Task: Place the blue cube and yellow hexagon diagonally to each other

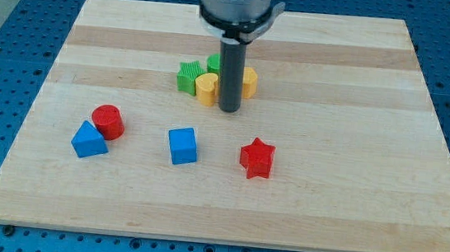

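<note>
The blue cube [182,146] sits on the wooden board below the middle. The yellow hexagon [248,82] lies near the board's upper middle, partly hidden behind my rod. My tip [228,109] rests on the board just left of and below the yellow hexagon, between it and a yellow heart-shaped block [206,87]. The tip is well above and to the right of the blue cube.
A green star [188,76] lies left of the yellow heart, and another green block [214,61] peeks out behind the rod. A red cylinder [108,121] and a blue triangle [89,140] sit at the lower left. A red star [257,157] lies right of the blue cube.
</note>
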You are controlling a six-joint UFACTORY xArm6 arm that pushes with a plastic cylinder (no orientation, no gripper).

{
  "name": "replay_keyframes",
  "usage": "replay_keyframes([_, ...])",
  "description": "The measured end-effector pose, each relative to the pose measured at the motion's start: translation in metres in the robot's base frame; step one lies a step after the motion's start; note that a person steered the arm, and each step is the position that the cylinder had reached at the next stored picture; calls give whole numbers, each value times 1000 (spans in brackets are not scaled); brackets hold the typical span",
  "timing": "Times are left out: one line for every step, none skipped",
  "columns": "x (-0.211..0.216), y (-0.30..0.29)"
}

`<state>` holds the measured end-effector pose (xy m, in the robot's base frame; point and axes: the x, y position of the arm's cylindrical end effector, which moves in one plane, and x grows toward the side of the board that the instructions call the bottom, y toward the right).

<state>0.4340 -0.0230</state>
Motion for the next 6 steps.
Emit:
replay_keyframes([18, -29])
replay_keyframes([20, -55])
replay_keyframes([14, -81])
replay_keyframes([13, -74])
replay_keyframes([13, -62])
replay_keyframes([0, -55])
